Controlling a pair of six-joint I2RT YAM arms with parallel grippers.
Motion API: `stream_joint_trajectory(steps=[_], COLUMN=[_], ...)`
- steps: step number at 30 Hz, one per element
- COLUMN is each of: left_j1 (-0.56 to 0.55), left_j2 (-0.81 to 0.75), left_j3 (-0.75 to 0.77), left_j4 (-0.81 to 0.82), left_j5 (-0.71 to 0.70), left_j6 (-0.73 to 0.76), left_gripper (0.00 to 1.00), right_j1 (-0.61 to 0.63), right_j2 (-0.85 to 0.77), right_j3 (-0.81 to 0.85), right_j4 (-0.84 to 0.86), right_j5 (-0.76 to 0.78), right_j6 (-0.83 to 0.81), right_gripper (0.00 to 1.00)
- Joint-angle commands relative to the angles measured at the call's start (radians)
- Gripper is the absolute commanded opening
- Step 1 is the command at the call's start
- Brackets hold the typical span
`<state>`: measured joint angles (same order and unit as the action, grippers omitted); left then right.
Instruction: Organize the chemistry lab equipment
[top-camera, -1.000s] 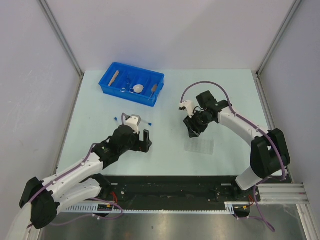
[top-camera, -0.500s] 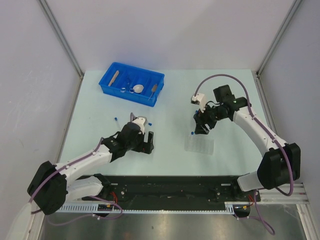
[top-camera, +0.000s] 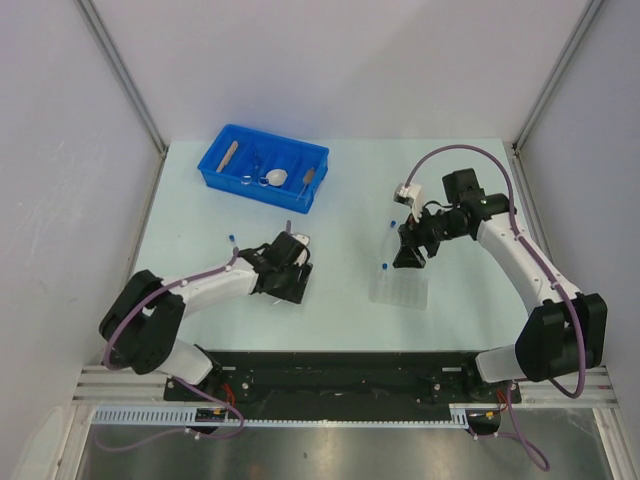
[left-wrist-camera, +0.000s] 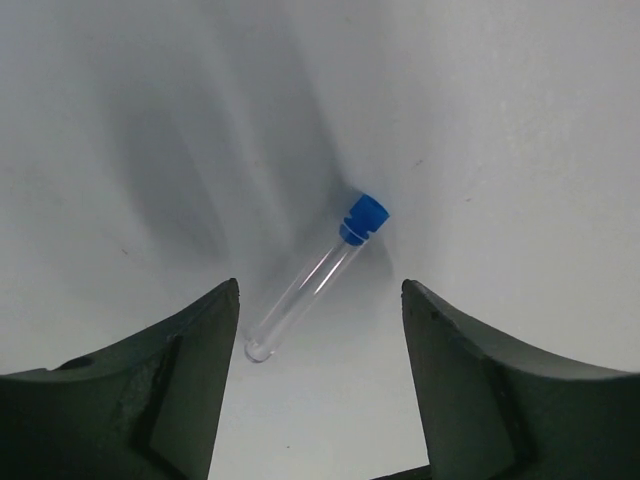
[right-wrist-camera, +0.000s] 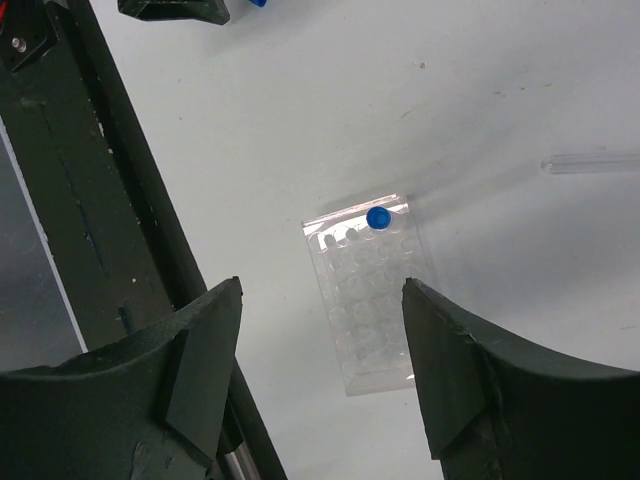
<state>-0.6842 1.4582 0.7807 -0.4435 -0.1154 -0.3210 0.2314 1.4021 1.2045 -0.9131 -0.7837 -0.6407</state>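
Straddled lying blue-capped tube (left-wrist-camera: 312, 282) with released left end effector (left-wrist-camera: 318, 300) for pickup; hung released right end effector (right-wrist-camera: 320, 290) over clear tube rack (right-wrist-camera: 365, 300).

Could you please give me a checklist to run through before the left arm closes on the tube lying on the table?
1. Left tool open around the lying tube: ok, it straddles the tube.
2. Tube centred in the gap: ok, though it lies diagonally.
3. Left tool low enough to grip: cannot tell.
4. Right tool empty: ok, open above the rack.
5. Rack holes free: ok, only one capped tube stands in a corner hole.
6. All tubes racked: not ok, a loose tube also lies on the table.
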Motion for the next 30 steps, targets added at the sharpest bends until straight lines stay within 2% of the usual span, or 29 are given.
stream_joint_trajectory(steps=[1, 7, 12, 15, 16, 18, 23, 26, 30], left_j1=[0.005, 0.000, -0.005, -0.005, -0.006, -0.006, -0.012, -0.011, -0.011], left_j2=[0.043, 0.106, 0.116, 0.111, 0.108, 0.094, 0.028, -0.051, -0.212], left_j3=[0.060, 0.072, 0.061, 0.054, 0.049, 0.039, 0.008, -0.026, -0.098], left_j4=[-0.086, -0.138, -0.143, -0.133, -0.123, -0.110, -0.025, 0.077, 0.274], left_j5=[-0.038, -0.030, -0.023, -0.012, -0.007, 0.005, 0.042, 0.138, 0.307], left_j6=[0.016, 0.000, -0.007, -0.009, -0.009, -0.009, -0.006, -0.006, -0.019], left_gripper=[0.66, 0.51, 0.43, 0.29, 0.21, 0.12, 0.05, 0.04, 0.03], right_j1=[-0.015, -0.026, -0.033, -0.035, -0.035, -0.033, -0.029, -0.012, 0.095], right_j2=[-0.034, -0.037, -0.043, -0.046, -0.048, -0.052, -0.069, -0.094, -0.141], right_j3=[0.001, 0.000, -0.003, -0.003, -0.003, -0.003, -0.003, -0.003, -0.002], right_j4=[-0.004, -0.004, -0.003, -0.003, -0.006, -0.007, -0.017, -0.012, 0.002], right_j5=[-0.054, -0.068, -0.078, -0.083, -0.083, -0.084, -0.085, -0.081, -0.025], right_j6=[-0.019, -0.019, -0.019, -0.020, -0.022, -0.025, -0.040, -0.057, -0.137], right_gripper=[0.70, 0.71, 0.71, 0.71, 0.71, 0.73, 0.75, 0.75, 0.88])
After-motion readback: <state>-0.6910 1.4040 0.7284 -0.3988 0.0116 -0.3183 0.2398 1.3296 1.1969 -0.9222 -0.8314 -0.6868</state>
